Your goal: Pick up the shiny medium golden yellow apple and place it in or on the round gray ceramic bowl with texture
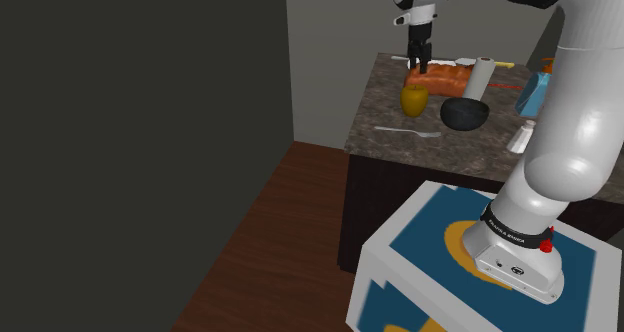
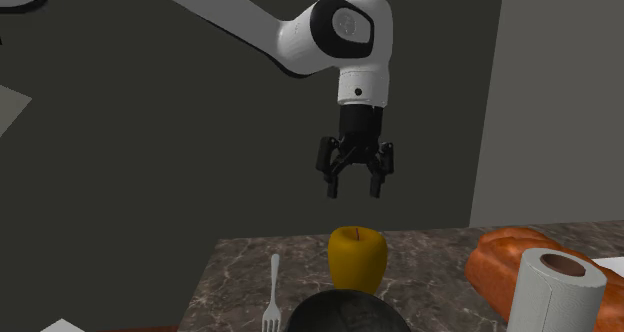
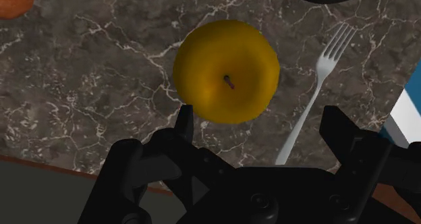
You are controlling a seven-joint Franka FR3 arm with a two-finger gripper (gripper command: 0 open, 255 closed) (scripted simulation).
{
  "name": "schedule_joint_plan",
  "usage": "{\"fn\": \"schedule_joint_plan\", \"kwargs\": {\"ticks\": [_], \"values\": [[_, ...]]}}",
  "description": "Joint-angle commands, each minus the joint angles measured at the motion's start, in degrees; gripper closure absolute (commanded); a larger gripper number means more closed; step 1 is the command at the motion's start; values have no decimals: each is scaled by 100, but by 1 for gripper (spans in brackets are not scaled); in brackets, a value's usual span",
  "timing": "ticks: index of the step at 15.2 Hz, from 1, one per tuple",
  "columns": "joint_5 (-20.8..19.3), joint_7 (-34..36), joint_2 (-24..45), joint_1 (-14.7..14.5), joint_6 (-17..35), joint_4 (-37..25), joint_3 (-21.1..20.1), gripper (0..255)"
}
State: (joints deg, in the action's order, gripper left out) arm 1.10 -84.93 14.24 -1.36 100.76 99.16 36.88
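1. The claw (image 2: 355, 190) is seen spread wide, with nothing pinched between its black fingers (image 3: 185, 118), and it is hung in the air, clear of the counter.
2. Straight beneath the claw, well apart from the fingertips, the golden yellow apple (image 2: 357, 255) is found standing upright on the dark marbled countertop (image 3: 81, 88), its stem turned up towards the claw.
3. Just beside the apple, below one of the fingers, a silver fork (image 3: 317, 88) is laid flat on the stone.
4. Farther out from the claw, past the apple and the tines of the fork, the dark round bowl (image 1: 464, 113) is set on the same countertop.
5. On the other side of the claw, an orange-brown loaf (image 2: 500, 265) and a white paper roll (image 2: 555, 290) are placed together.
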Motion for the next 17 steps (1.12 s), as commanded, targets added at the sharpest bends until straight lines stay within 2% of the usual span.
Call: {"fn": "schedule_joint_plan", "kwargs": {"ticks": [1,8,16,17], "values": [[143,-264,320,117,-2,-241,-41,0],[163,-279,344,118,576,317,-57,0],[163,-279,344,118,576,317,-57,0],[163,-279,344,118,576,317,-57,255]]}}
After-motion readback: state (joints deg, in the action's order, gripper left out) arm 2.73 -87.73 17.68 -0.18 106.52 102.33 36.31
